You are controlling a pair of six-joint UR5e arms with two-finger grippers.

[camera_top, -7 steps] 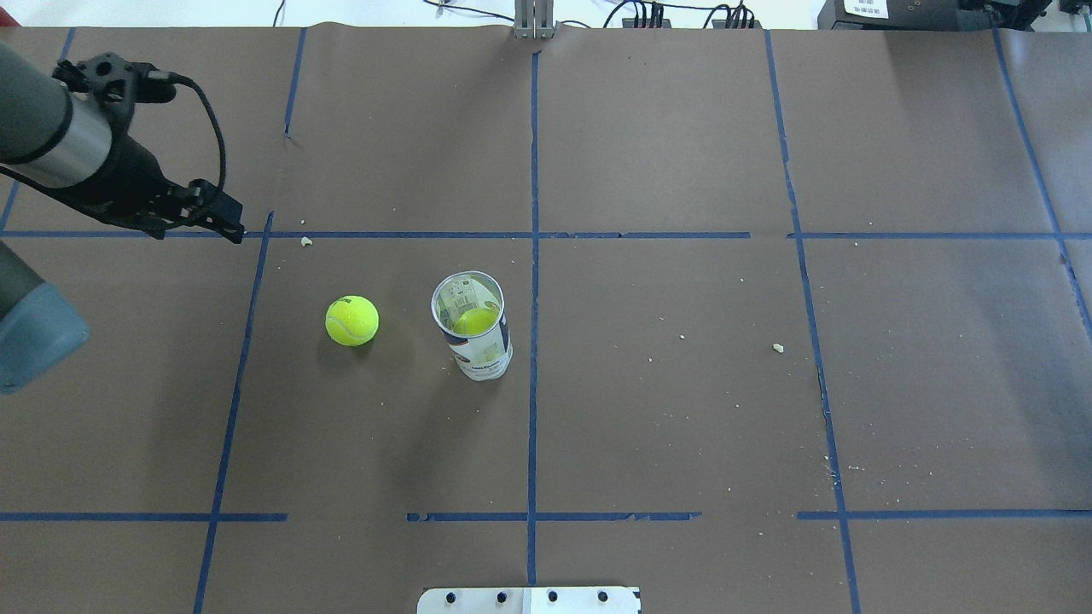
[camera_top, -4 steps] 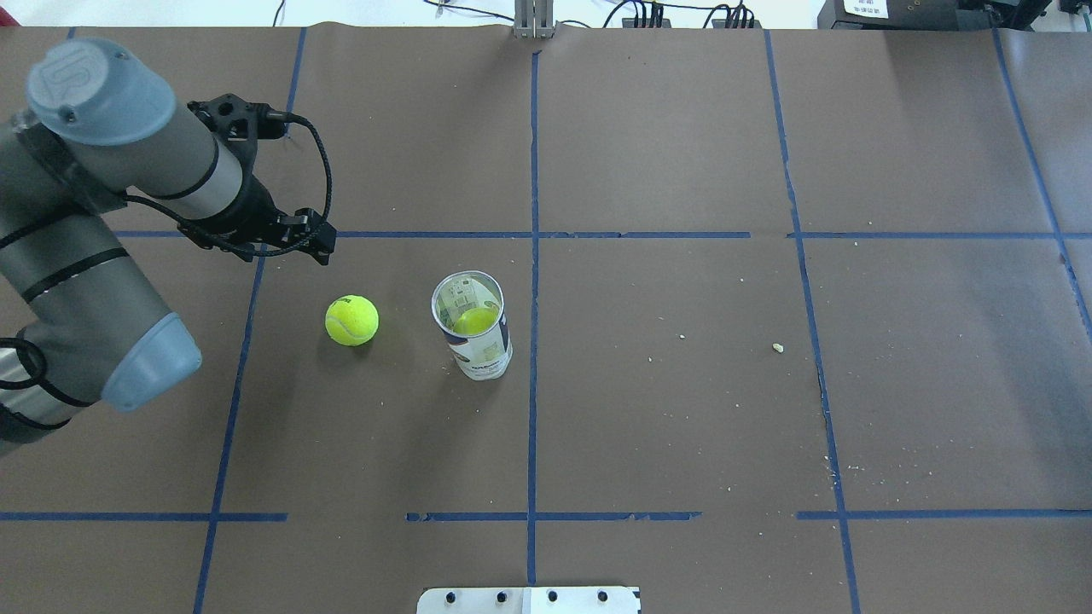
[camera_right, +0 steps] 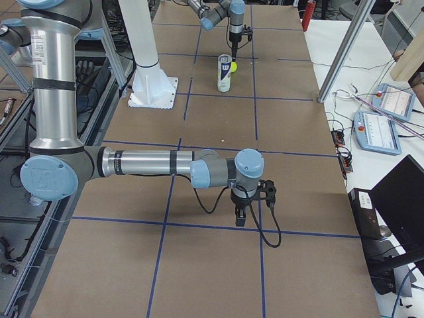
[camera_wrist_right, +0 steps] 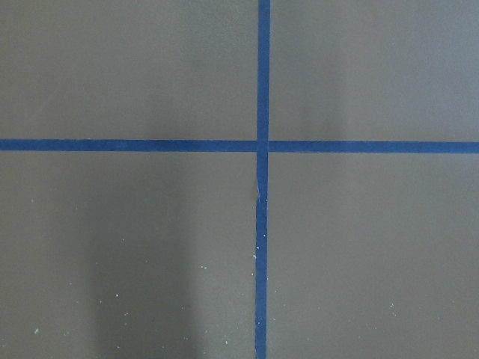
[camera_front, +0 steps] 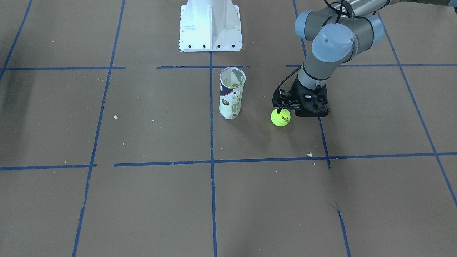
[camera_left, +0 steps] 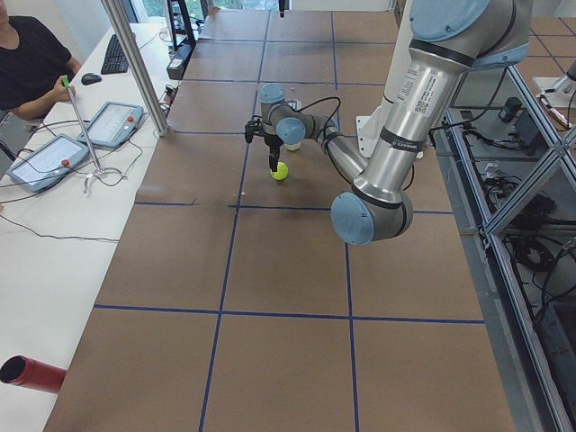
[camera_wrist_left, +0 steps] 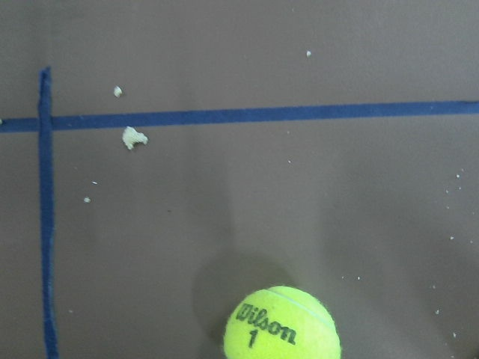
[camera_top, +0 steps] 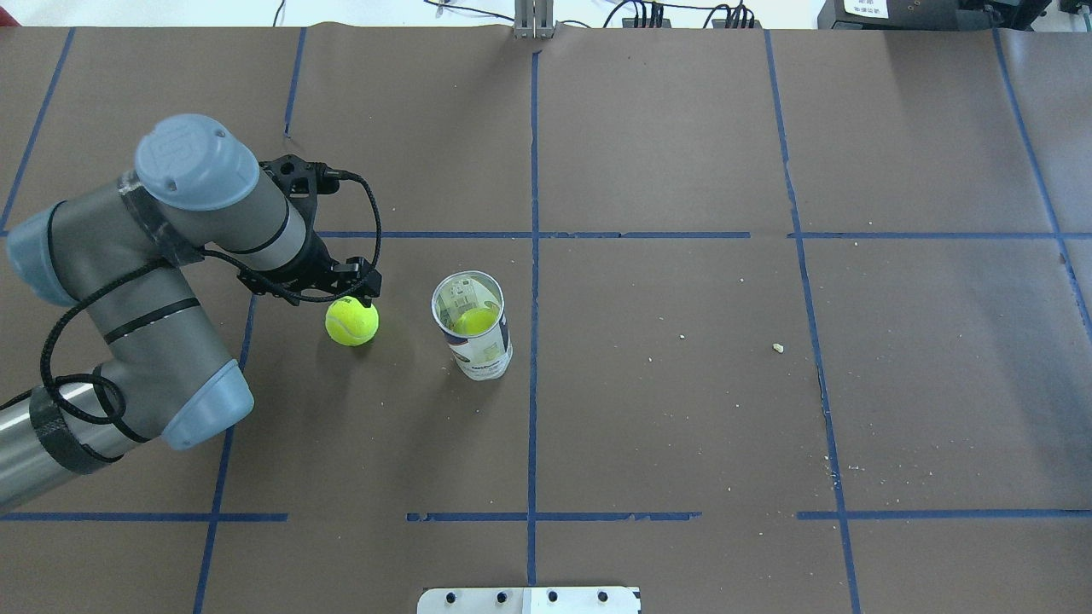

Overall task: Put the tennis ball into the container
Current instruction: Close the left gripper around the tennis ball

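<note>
The tennis ball (camera_top: 351, 321) (camera_front: 281, 118) lies on the brown table, left of the container in the overhead view. The container (camera_top: 479, 345) (camera_front: 232, 96), a clear labelled tube, stands upright with its mouth open, and another yellow-green ball (camera_top: 475, 321) sits inside it. My left gripper (camera_top: 358, 294) (camera_front: 282, 111) hangs straight down just over the far edge of the loose ball, and its fingers look open and hold nothing. The left wrist view shows that ball (camera_wrist_left: 282, 324) at the bottom edge. My right gripper (camera_right: 254, 211) hovers over bare table, far from both; whether it is open or shut I cannot tell.
The white robot base (camera_front: 210, 25) stands behind the tube. Blue tape lines (camera_top: 533, 256) cross the brown paper, and small crumbs (camera_top: 777, 347) are scattered on it. Operators' tablets (camera_left: 63, 157) lie on a side table.
My left arm has swung in from the table's left edge toward the middle and come down, bringing the gripper right over the loose ball. Ball and tube have not moved.
</note>
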